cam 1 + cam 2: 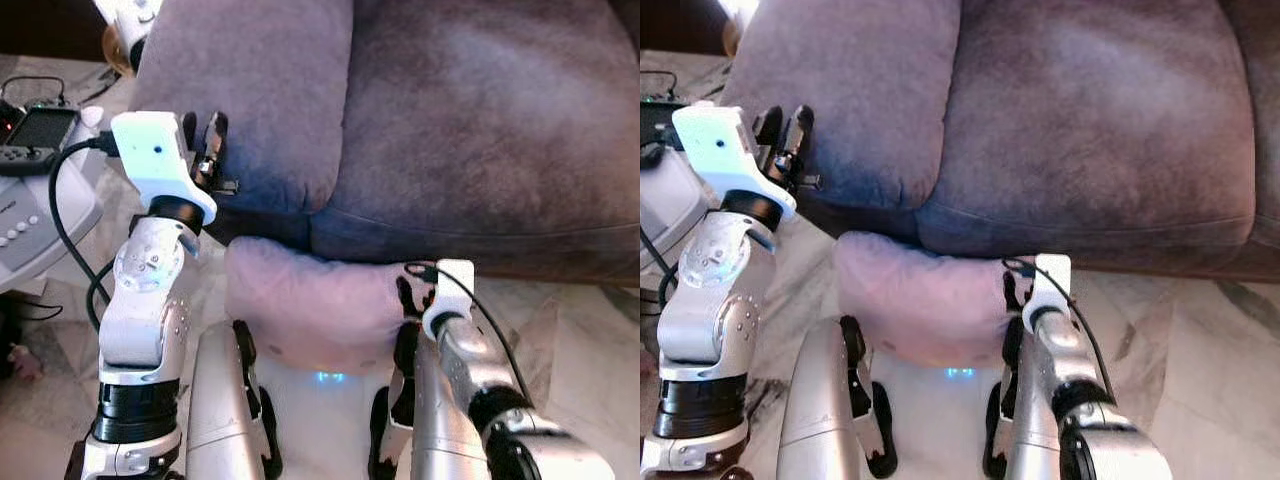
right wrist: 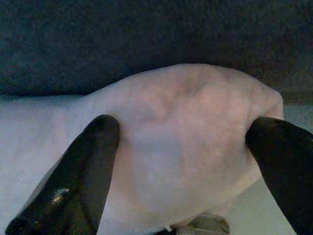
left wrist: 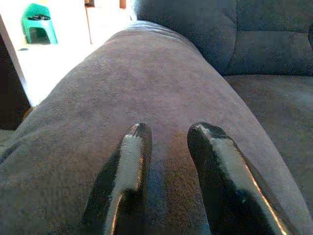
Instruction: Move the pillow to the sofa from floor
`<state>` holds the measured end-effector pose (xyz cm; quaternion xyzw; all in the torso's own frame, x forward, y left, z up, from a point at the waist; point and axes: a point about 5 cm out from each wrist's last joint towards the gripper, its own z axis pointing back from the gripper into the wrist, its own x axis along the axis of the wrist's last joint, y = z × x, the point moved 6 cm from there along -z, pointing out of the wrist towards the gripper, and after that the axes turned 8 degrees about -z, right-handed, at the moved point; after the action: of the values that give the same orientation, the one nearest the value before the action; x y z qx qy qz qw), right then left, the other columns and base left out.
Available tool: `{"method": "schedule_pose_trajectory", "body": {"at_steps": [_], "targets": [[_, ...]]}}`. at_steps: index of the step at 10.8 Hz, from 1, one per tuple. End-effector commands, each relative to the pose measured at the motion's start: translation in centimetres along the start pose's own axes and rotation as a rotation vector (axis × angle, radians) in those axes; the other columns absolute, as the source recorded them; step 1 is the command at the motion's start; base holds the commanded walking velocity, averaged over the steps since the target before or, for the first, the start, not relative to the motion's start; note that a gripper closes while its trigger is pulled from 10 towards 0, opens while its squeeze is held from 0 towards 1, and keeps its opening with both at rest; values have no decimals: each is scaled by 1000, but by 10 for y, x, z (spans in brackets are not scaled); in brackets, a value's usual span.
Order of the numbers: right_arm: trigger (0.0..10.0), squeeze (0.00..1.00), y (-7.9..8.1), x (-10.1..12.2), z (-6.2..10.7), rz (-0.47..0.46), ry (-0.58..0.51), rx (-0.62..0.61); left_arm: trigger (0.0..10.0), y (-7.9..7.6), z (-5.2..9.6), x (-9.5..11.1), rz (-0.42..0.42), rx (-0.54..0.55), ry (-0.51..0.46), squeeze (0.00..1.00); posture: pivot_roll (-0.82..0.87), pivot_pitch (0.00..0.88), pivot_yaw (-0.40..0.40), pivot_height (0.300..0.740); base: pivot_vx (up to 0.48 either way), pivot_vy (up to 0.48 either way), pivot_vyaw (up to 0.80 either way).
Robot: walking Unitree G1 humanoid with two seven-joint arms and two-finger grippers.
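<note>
Two claws at work. Head views: pink pillow [image 1: 310, 305] on the pale marble floor [image 1: 580, 330], pressed against the base of the grey sofa [image 1: 480, 130]; right claw [image 1: 414, 290] at its end; a grey device [image 1: 30, 215] with cables alongside. Left wrist view: left claw [image 3: 168, 139] slightly apart, empty, over the sofa arm; bright room with a green stool [image 3: 38, 22] beyond. Right wrist view: fingers [image 2: 93, 152] spread wide around the pillow, not yet clamped. Grasp step in hand, apparently; next, likely closing firmly, then lifting clear onto the seat.

The pale marble floor [image 1: 1200, 340] carries a grey-purple sofa [image 1: 1090, 130]. A pink pillow [image 1: 915, 295] lies on the floor, touching the sofa's front base, just below the seam between the sofa arm and the seat cushion.
</note>
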<state>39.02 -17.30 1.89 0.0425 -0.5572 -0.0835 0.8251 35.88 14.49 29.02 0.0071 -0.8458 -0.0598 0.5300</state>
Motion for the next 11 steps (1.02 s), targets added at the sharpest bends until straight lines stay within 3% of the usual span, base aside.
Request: {"method": "schedule_pose_trajectory", "body": {"at_steps": [1,4,6,7,8,9,10,11], "targets": [[10000,0,-3,-15,3,0,36,-17,10000,0,3,1,5,-3,8,0,210,408,31,522,0,0,0],[10000,0,-23,-5,3,7,-6,-97,10000,-4,9,2,27,-24,20,0,214,418,38,522,0,0,0],[10000,0,-22,-6,3,9,-5,-94,10000,-6,9,3,26,-36,28,0,217,422,43,522,0,0,0],[745,0,-14,-8,3,-8,-2,-66,10000,-10,8,5,20,-51,31,0,219,424,44,522,0,0,0],[1373,0,-13,-9,3,-1,3,-62,10000,-10,7,7,16,-56,29,0,221,425,44,522,0,0,0],[7725,0,-11,-15,4,5,15,-57,10000,-12,9,8,13,-67,34,0,227,435,48,522,0,0,0],[10000,0,-12,-18,5,7,24,-63,10000,-13,11,8,13,-73,39,0,226,440,50,522,0,0,0],[10000,0,-15,-22,6,13,33,-76,10000,-14,13,8,14,-80,47,0,226,456,54,522,0,0,0]]}}
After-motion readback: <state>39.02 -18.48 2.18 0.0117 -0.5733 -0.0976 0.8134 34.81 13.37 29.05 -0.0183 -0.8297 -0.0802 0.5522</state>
